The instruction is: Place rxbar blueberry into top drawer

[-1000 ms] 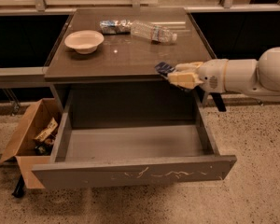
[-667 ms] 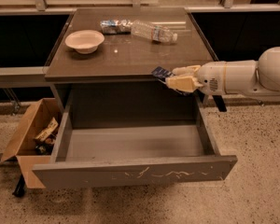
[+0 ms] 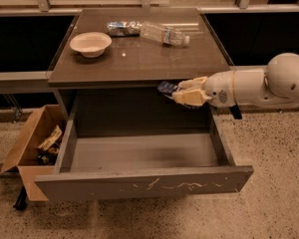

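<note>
rxbar blueberry [image 3: 166,87]: navy, held by end effector [image 3: 178,92] | top drawer [image 3: 144,184]: open below

We have one view only: from high on the near side, facing the front of the cabinet [image 3: 139,59], close enough that the open top drawer [image 3: 139,184] fills the middle. The gripper [image 3: 177,92], clasping the rxbar blueberry [image 3: 165,87], enters from the right.

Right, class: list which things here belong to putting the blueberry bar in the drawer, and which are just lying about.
Job in hand: rxbar blueberry, held in the gripper over the open top drawer.
Lying about: bowl, clear bottle, silvery packet, cardboard box.
</note>
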Action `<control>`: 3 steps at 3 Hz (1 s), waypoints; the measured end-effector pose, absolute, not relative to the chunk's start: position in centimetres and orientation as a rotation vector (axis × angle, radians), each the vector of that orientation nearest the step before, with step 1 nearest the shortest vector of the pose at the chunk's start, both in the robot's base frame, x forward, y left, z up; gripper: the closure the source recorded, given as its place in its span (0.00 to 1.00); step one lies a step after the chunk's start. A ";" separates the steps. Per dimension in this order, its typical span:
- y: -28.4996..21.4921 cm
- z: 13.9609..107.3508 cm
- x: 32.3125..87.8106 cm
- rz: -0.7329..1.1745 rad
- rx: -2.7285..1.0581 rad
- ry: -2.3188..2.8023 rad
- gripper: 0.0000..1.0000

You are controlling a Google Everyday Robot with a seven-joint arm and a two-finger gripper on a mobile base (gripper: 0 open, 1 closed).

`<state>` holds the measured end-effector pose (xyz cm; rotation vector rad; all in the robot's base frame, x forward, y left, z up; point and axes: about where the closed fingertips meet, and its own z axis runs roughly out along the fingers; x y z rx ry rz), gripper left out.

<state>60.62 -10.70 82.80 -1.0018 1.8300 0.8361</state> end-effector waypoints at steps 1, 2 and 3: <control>-10.1 76.8 58.9 0.845 -1.150 1.912 1.00; -8.9 70.8 57.6 0.849 -1.287 2.000 1.00; -7.3 67.4 57.5 0.843 -1.393 2.036 0.82</control>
